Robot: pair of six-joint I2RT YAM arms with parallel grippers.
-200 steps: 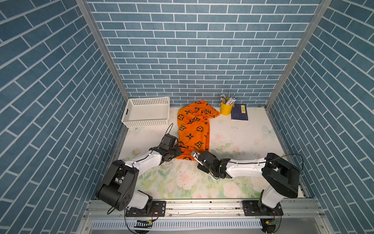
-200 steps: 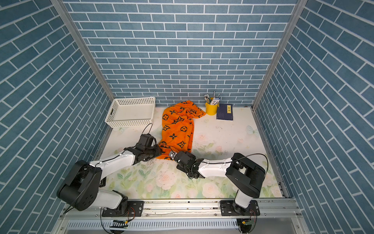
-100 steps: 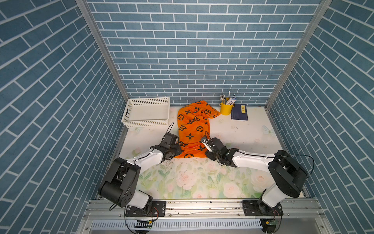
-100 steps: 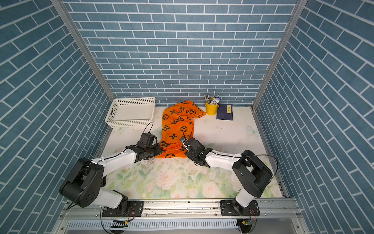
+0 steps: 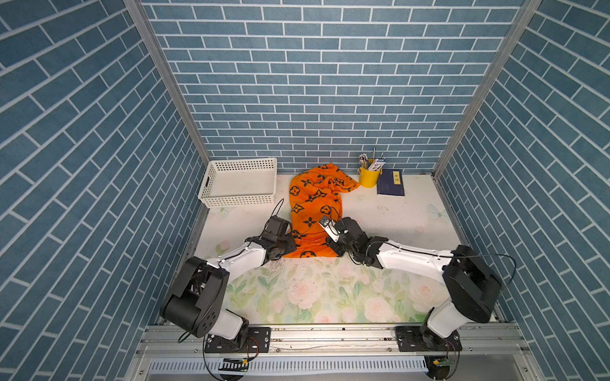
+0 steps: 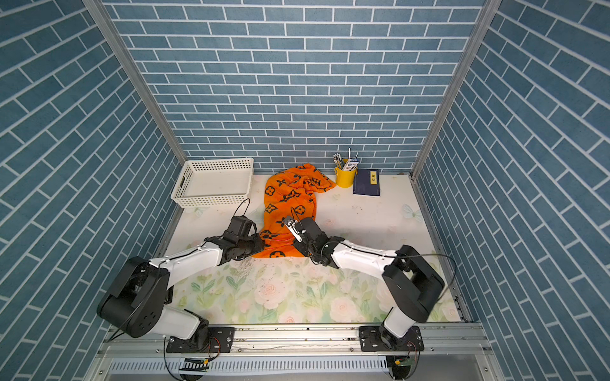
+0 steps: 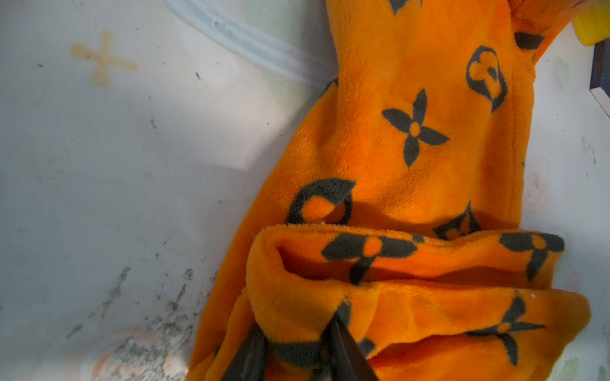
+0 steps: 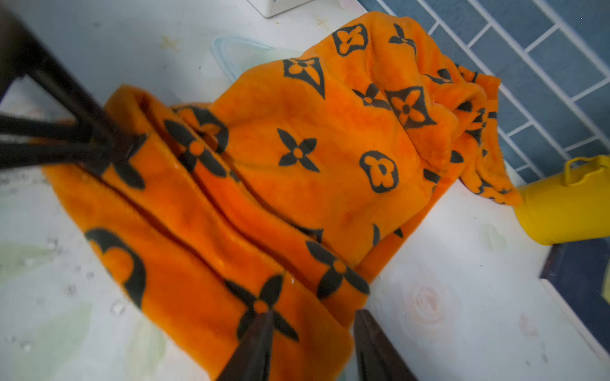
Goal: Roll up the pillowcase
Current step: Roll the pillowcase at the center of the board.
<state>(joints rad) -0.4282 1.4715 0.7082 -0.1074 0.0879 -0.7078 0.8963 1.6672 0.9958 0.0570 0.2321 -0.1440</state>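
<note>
Here, orange pillowcase (image 5: 313, 204), one end rolled into a fold, left gripper (image 7: 298, 325) pinching one side of that fold, right gripper (image 8: 313, 315) narrow astride the other side, grip there unclear, loose cloth stretching beyond the fingertips (image 7: 343, 343).

Bright even light, soft shadows, top views sharp, edges bent, wrist views blurred up close

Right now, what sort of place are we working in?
Probably a staged test booth, not a real room: brick-print wall panels between metal frame posts, a floral table cover, and props, a white basket and yellow pen cup.
</note>
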